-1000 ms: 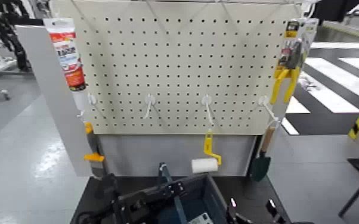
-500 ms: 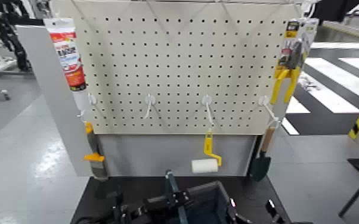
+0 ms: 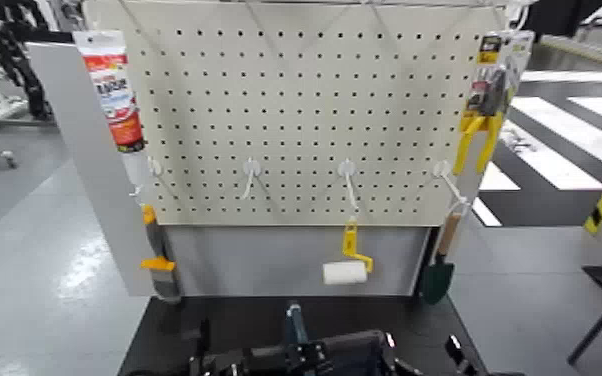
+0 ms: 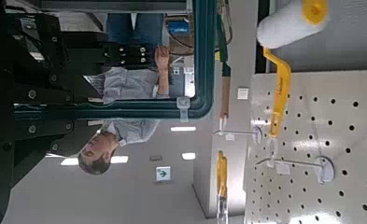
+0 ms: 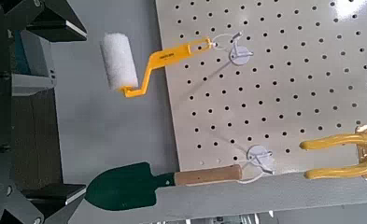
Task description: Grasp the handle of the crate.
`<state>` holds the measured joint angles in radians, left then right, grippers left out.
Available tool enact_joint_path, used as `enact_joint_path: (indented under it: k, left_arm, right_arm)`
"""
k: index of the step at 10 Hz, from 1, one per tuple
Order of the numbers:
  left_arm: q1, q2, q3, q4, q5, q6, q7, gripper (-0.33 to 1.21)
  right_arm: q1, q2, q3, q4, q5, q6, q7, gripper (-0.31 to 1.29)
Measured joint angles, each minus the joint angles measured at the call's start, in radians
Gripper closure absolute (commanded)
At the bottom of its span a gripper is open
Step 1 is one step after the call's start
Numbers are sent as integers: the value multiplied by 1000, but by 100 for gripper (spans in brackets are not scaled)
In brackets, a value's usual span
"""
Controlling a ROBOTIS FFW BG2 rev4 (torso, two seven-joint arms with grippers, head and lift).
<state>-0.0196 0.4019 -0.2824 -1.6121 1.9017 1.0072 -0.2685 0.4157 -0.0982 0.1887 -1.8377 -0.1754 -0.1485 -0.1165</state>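
Although the head view cut off almost everything low down, you could still see the left gripper (image 3: 295, 350) at the bottom edge, just in front of the dark counter (image 3: 235, 312). It sat on the thin upright handle (image 3: 293, 322), which rose above the black gripper body. Whether its jaws were clamped on that bar or only beside it, you could not tell, since the fingers were lost among dark parts. The crate (image 3: 360, 347) showed only as a dark sliver of rim at the frame's edge, just to the right of the left gripper; its walls were out of view.

From the left wrist camera you had the handle (image 4: 202, 65) as a teal bar bending at a corner, running close past the gripper's black frame (image 4: 36, 70). Behind it a person (image 4: 125, 93) stood, partly hidden by the bar, with ceiling lights beyond.

The right gripper (image 3: 420, 358) barely entered the head view at the lower edge, two dark tips near the crate's right side, and you could not judge its jaws.

The right wrist camera looked at the pegboard (image 5: 284, 84): the white paint roller (image 5: 116, 62) on its yellow arm, a green trowel (image 5: 125, 187) with a wooden grip, and yellow plier handles (image 5: 345, 154) cut off at the edge. A sealant tube (image 3: 110, 90) hung at the board's left.
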Motion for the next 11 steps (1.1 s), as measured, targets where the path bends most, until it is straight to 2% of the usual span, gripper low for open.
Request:
enact_joint_path:
  k: [3, 11]
  left_arm:
    - [5, 16, -1, -24, 41, 36, 35, 118]
    - [-2, 9, -3, -24, 45, 36, 24, 118]
  right_arm:
    - [0, 0, 0, 1, -2, 0, 0, 15]
    - [-3, 2, 0, -3, 12, 10, -1, 15]
